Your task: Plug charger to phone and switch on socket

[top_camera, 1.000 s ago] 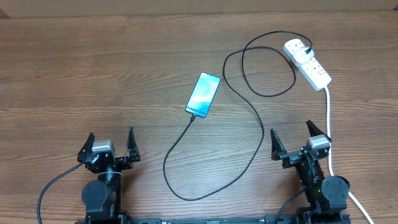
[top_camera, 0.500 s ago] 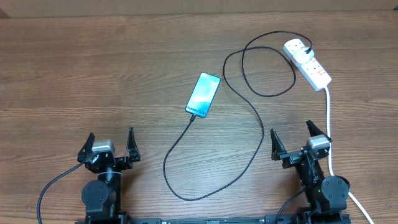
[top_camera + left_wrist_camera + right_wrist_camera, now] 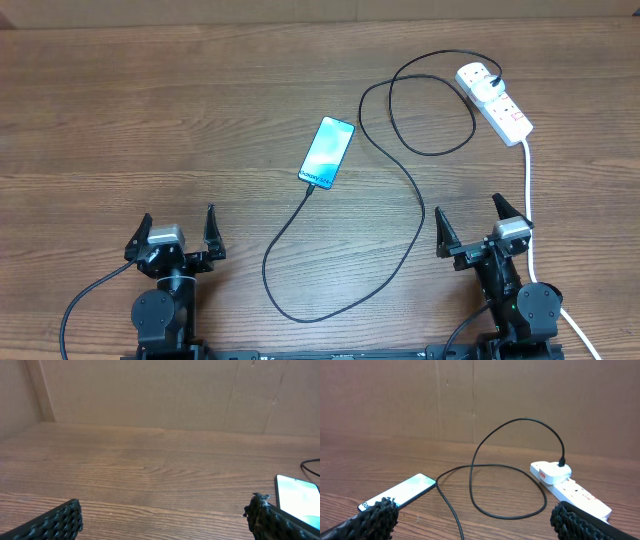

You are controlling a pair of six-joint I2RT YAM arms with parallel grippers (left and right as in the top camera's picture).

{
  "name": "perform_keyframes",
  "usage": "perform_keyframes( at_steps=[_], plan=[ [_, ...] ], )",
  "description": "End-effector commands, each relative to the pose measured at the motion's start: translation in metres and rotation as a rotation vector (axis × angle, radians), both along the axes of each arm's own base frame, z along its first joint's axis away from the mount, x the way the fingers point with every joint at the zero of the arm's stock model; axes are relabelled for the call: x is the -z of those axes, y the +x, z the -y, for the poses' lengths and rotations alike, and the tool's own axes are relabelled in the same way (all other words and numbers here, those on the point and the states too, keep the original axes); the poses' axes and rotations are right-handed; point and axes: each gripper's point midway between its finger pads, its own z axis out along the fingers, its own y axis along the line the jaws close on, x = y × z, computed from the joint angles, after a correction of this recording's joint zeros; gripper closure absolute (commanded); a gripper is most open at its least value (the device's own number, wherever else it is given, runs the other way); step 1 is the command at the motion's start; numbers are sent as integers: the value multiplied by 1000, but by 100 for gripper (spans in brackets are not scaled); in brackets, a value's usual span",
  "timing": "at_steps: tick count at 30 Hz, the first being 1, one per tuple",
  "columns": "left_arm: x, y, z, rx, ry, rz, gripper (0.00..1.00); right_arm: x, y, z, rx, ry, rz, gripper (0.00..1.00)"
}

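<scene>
Charger runs from phone to socket | left gripper wide | right gripper wide

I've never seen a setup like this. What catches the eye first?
A slim smartphone with a glowing blue-teal screen lies mid-table, bright against the brown wood. A long thin black cable loops from its near end to a white oblong power strip at the far right. The left gripper and right gripper, both black, stand open and empty at the near edge.
</scene>
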Motion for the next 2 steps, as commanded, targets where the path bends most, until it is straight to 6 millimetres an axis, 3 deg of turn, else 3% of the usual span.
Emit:
perform_keyframes(
  at_steps=[1,2],
  plan=[
    [-1,0,2,10,23,6,0,2,0,1,7,6,1,0],
    [-1,0,2,10,23,6,0,2,0,1,7,6,2,0]
  ],
)
